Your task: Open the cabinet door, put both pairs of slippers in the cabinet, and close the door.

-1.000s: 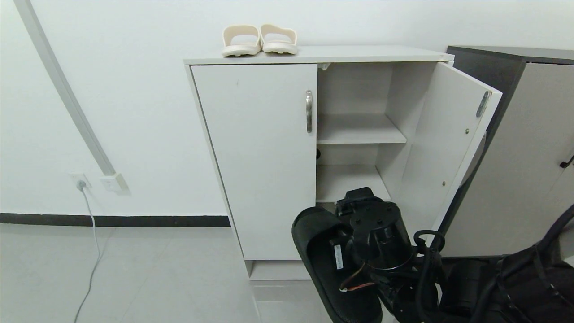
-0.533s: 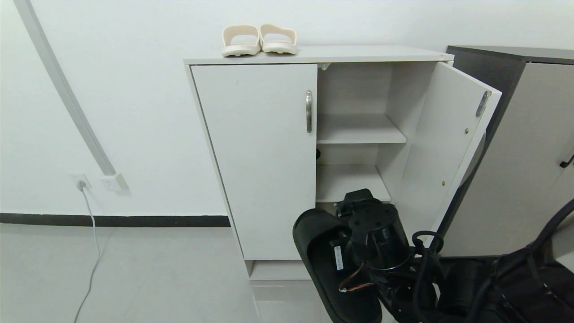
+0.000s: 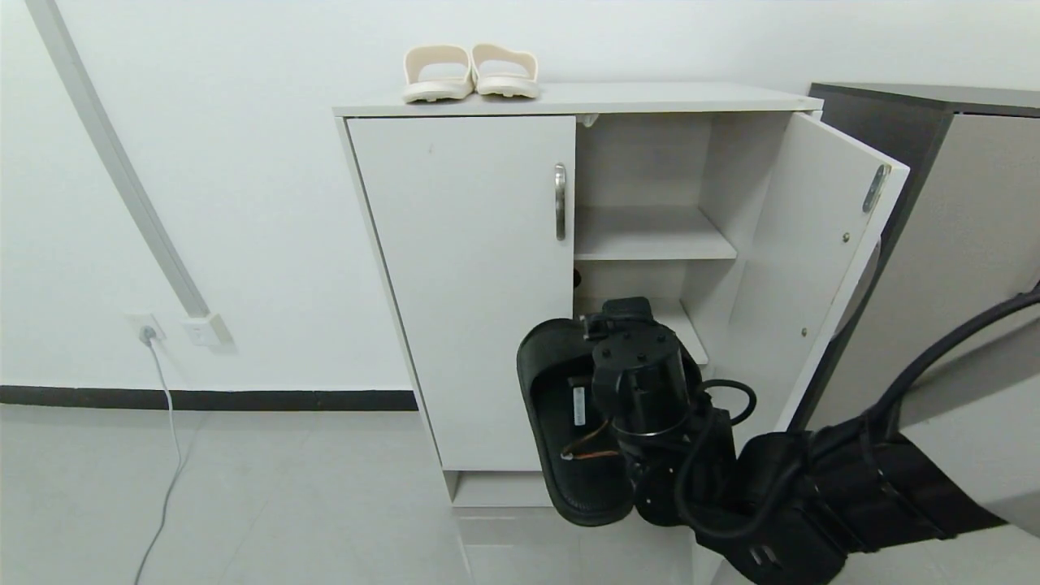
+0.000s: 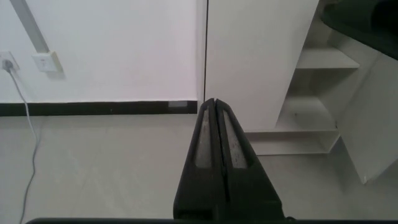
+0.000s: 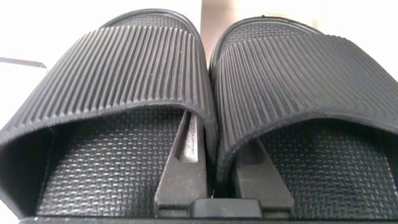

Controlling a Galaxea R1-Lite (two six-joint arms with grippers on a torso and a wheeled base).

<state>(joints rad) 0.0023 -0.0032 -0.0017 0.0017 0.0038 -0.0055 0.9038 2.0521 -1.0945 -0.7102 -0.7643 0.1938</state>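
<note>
White wall, pale tiled floor, white laminate cabinet (image 3: 650, 97) w/ right door (image 3: 812, 260) swung open. My right gripper (image 5: 216, 155) pinches the black slippers (image 3: 561, 422) by their inner edges, just in front of the lower shelf (image 3: 642, 325). I'd keep the pair level, clear the closed left door (image 3: 459, 292), and push in deep. Straps are ribbed rubber, soft, prob. flex. The beige pair (image 3: 471, 73) sits on top. My left gripper (image 4: 214, 134) is pressed closed, empty.

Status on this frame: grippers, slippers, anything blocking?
Right gripper shut on black slippers, before the lower shelf. Left gripper shut, holding nothing. Cream slippers on cabinet top. Right door open, left door shut; nothing seen blocking.
</note>
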